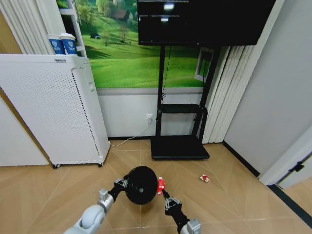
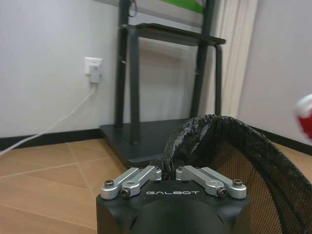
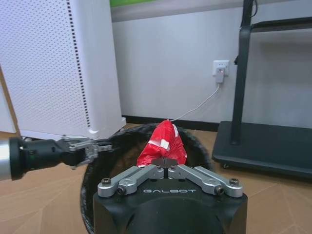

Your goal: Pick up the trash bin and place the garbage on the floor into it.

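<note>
The black mesh trash bin (image 1: 141,184) hangs just above the parquet floor (image 1: 234,195), with my left gripper (image 1: 122,184) shut on its rim. In the left wrist view the fingers clamp the bin's liner-covered rim (image 2: 168,165). My right gripper (image 1: 163,191) is shut on a crumpled red-and-white wrapper (image 1: 160,184) at the bin's right edge. The right wrist view has that wrapper (image 3: 163,142) over the bin's opening (image 3: 105,165), with the left gripper (image 3: 100,146) on the left rim. A second red-and-white wrapper (image 1: 204,178) lies on the floor to the right.
A tall white perforated cabinet (image 1: 53,107) stands at the left, with blue-white cups (image 1: 63,44) behind it. The black TV stand base (image 1: 179,146) sits just beyond the bin. A black border strip (image 1: 243,163) runs along the right wall.
</note>
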You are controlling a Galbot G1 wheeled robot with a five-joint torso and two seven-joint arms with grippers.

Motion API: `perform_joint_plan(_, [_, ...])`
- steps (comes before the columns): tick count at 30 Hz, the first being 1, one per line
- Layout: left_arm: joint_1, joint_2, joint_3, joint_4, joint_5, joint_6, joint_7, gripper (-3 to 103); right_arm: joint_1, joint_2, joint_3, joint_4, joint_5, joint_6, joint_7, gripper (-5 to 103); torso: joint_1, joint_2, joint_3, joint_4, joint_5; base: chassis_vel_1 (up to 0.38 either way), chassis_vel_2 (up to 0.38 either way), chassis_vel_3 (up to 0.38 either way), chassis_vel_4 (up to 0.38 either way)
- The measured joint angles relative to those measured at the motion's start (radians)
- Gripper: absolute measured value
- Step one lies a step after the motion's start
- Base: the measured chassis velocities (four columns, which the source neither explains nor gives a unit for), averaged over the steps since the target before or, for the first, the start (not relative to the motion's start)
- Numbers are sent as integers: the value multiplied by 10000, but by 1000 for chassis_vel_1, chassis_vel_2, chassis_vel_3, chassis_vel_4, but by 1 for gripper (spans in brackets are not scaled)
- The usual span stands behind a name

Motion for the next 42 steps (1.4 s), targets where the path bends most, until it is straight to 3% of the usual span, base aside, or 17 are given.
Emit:
perform_joint_plan(10, [429,-57,-129,-331,158,-43,497,7,433,21,-558,-1079,-100,-52,161,-3,0,0,0,0,0,0,0,0,0])
perform_joint_plan(12, [566,-77,-265,-416,198,-10,620,7,553,83,-662,-1247,-84,-90,281,8,0,0,0,0,0,0,0,0,0])
perform_joint_plan(18, [605,-101,-321,-430,200,-5,639,7,580,94,-684,-1270,-78,-105,294,13,0,0,0,0,0,0,0,0,0])
perform_joint_plan(19, [633,-119,-361,-437,200,-5,648,7,605,104,-702,-1288,-69,-123,308,29,0,0,0,-1,0,0,0,0,0])
perform_joint_plan(26, [1038,-273,-830,-530,214,0,771,7,838,159,-765,-1465,51,-169,377,51,0,0,0,0,-1,0,0,0,0])
perform_joint_plan(30, [1474,-653,-2231,-479,129,21,404,7,1003,183,-304,-1274,278,226,408,68,0,0,0,-3,-2,0,0,0,0])
perform_joint_plan(31, [1934,-769,-3186,-847,-424,121,-126,7,1409,120,118,-1334,724,327,554,73,0,0,1,1,-2,0,0,0,0])
perform_joint_plan(32, [2204,-810,-3663,-1160,-697,161,-266,7,1715,70,302,-1483,883,310,592,78,0,0,1,2,-2,0,0,0,0])
perform_joint_plan(33, [2646,-956,-4502,-1675,-915,193,-334,7,2127,26,417,-1651,1199,212,681,84,0,0,1,2,-1,0,0,0,0])
perform_joint_plan(34, [2646,-956,-4502,-1675,-915,193,-334,7,2127,26,417,-1651,1199,212,681,84,0,0,1,2,-1,0,0,0,0])
perform_joint_plan(37, [3634,-1497,-6223,-2534,-1051,197,-314,7,2657,9,460,-1911,1410,111,759,97,0,0,1,2,0,-21,-14,9,17])
perform_joint_plan(42, [4453,-2127,-7338,-2945,-1074,183,-207,7,2753,7,422,-2063,1446,101,783,100,0,0,0,1,1,-82,-93,66,88])
